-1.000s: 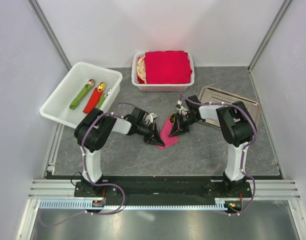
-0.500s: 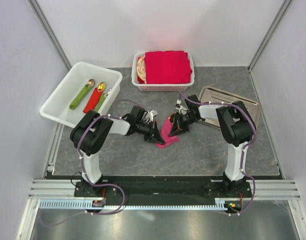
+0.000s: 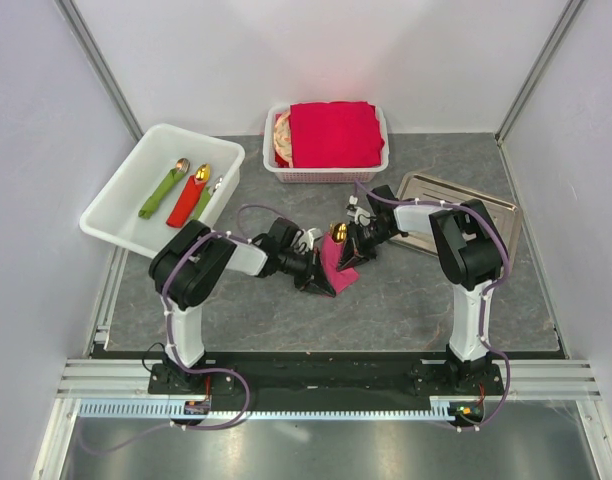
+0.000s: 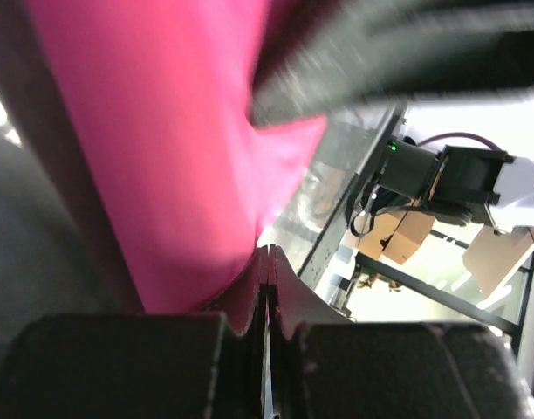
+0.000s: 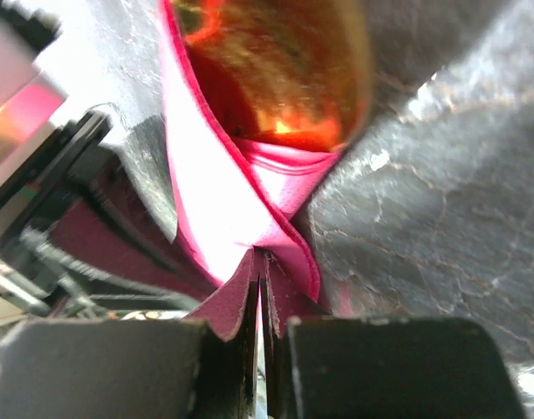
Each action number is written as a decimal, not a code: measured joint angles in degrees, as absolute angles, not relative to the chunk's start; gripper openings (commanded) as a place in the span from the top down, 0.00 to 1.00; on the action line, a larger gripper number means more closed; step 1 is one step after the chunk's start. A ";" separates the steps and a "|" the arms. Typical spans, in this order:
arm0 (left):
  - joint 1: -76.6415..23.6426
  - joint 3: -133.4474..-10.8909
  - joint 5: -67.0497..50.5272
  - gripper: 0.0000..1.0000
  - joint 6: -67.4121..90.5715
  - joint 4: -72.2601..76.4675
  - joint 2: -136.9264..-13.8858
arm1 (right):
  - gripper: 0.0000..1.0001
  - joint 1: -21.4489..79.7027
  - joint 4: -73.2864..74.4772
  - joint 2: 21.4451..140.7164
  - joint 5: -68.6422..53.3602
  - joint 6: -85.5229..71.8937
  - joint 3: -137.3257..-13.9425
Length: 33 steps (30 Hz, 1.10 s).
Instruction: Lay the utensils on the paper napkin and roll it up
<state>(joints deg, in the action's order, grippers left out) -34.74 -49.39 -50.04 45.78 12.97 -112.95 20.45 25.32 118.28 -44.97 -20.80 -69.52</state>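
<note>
The magenta paper napkin (image 3: pixel 337 268) is folded around a gold spoon, whose bowl (image 3: pixel 338 233) sticks out at its far end. My left gripper (image 3: pixel 322 281) is at the napkin's near-left edge, and my right gripper (image 3: pixel 350 256) is at its right edge. In the left wrist view the jaws (image 4: pixel 267 257) are closed at the napkin's (image 4: pixel 162 131) edge. In the right wrist view the jaws (image 5: pixel 260 257) pinch a napkin fold (image 5: pixel 223 201) just below the spoon bowl (image 5: pixel 276 70). Any other utensils are hidden inside the napkin.
A white bin (image 3: pixel 116 205) at the left holds spoons in green (image 3: pixel 162 188) and red (image 3: pixel 189 198) napkin bundles. A white basket (image 3: pixel 276 170) at the back holds a red napkin stack (image 3: pixel 334 134). A metal tray (image 3: pixel 471 200) lies at the right.
The napkin has folded over towards the centre and the gold spoon bowl now shows at its far end. Both grippers have shifted slightly with the napkin and stay closed.
</note>
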 measured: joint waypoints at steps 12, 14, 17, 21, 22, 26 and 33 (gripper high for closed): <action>-33.89 -45.56 -50.81 0.97 46.72 20.88 -103.63 | 0.94 20.47 25.34 118.50 -44.73 -15.70 -70.67; -33.52 -45.58 -50.33 0.98 46.94 21.06 -105.38 | 0.94 20.47 25.34 118.50 -44.80 -15.35 -70.67; -33.08 -45.67 -48.90 0.98 47.37 20.49 -110.04 | 0.94 20.47 25.34 118.50 -44.95 -14.68 -70.67; -32.64 -45.78 -48.14 0.98 48.40 19.16 -112.01 | 0.95 20.47 25.50 118.50 -45.01 -13.82 -70.81; -32.64 -45.80 -48.14 0.98 48.60 19.18 -112.01 | 0.94 20.47 25.54 118.50 -45.01 -13.52 -70.85; -32.64 -45.45 -48.42 0.98 49.10 20.34 -111.94 | 0.94 20.51 25.71 118.50 -45.19 -11.97 -70.98; -30.63 -45.50 -49.19 0.98 48.86 20.32 -105.16 | 0.94 20.64 25.78 118.48 -45.84 -8.16 -71.09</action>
